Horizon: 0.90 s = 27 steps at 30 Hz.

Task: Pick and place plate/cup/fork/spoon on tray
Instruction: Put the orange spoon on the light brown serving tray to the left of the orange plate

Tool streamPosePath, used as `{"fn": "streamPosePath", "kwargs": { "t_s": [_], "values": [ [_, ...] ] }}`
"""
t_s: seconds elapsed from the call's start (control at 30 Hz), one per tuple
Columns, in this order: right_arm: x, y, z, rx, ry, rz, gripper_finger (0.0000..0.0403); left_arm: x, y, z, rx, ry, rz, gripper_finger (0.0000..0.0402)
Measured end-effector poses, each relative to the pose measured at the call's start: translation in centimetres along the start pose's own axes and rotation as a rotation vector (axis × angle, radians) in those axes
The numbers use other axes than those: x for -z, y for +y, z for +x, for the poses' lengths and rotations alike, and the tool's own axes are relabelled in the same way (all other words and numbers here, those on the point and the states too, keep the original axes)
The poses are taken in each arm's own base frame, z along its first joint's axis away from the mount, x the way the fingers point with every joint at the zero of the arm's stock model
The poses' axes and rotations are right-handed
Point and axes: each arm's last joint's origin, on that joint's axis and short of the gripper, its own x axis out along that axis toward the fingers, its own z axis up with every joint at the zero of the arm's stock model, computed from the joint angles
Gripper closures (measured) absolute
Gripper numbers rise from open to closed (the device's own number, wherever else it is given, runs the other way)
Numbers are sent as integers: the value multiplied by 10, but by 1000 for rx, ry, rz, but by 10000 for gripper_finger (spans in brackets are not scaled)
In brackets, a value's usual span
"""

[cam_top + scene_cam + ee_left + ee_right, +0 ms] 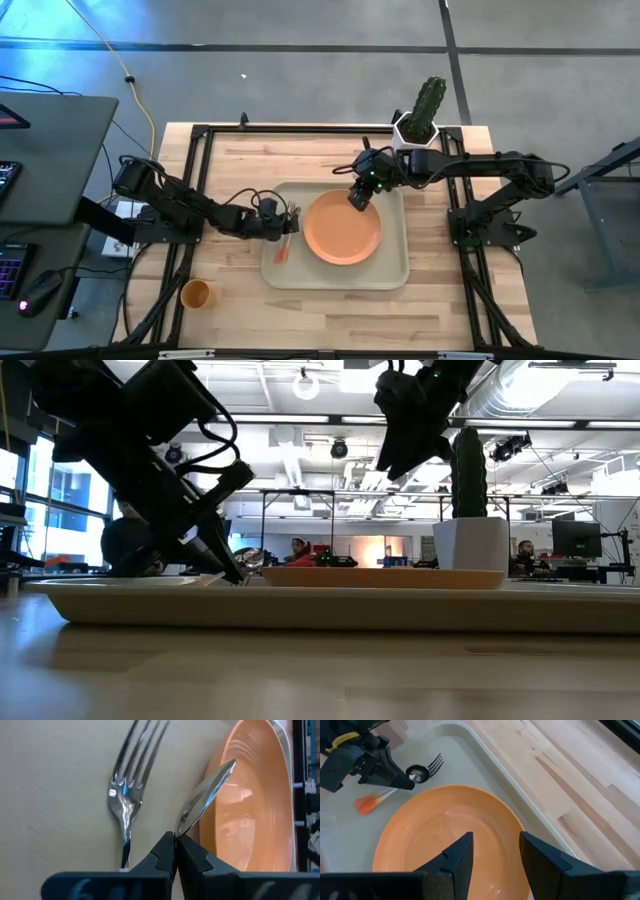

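Observation:
The beige tray (pixel 390 270) lies mid-table with the orange plate (pixel 342 228) on it. The fork (pixel 131 785) lies flat on the tray's left part, tines toward the far edge, with its orange handle (pixel 367 804) toward the near edge. My left gripper (pixel 293 222) is low over the tray beside the fork, shut on the spoon (pixel 206 790). My right gripper (pixel 358 200) hangs open and empty above the plate's far rim (pixel 445 835). The orange-yellow cup (pixel 196 294) stands on the table at the near left, off the tray. My left gripper pinches the spoon's thin metal neck (pixel 181 826) just behind the bowl between its two shut fingers. The fingers come slanting down from the table's left, across the spoon. The bowl (pixel 417 772) sticks out ahead of the fingertips beside the plate's left rim. The spoon's handle shows on the near side of the gripper.
A white pot with a green cactus (pixel 418 125) stands at the far edge of the table, just behind my right arm. A dark frame runs around the tabletop. There is bare wood at the near right of the tray.

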Motion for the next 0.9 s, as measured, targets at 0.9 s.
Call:
{"fn": "streamPosePath", "kwargs": {
  "t_s": [0.9],
  "values": [
    [0,0,0,10,-6,3,252,-8,-1,5,-12,82,-15,298]
  ]
}}
